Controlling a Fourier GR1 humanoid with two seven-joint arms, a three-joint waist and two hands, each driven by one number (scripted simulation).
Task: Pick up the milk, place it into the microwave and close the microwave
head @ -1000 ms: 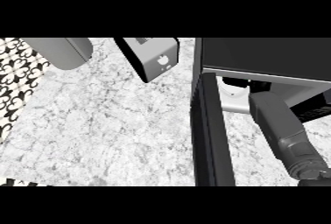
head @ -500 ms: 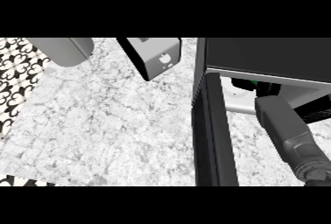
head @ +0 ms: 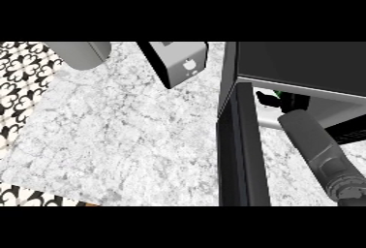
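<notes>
Reaching our right hand (head: 275, 99) into the microwave (head: 300, 63), we cannot tell its fingers' state; a green-edged thing there, perhaps the milk (head: 281, 93), could tip, and the door (head: 241, 145) may catch our forearm.

A white-grey marbled counter (head: 129, 131) fills the middle, with black-and-white patterned tiling (head: 16, 82) along nine o'clock, a grey canister (head: 80, 53) at eleven and a boxy grey appliance (head: 175, 60) at twelve.
</notes>
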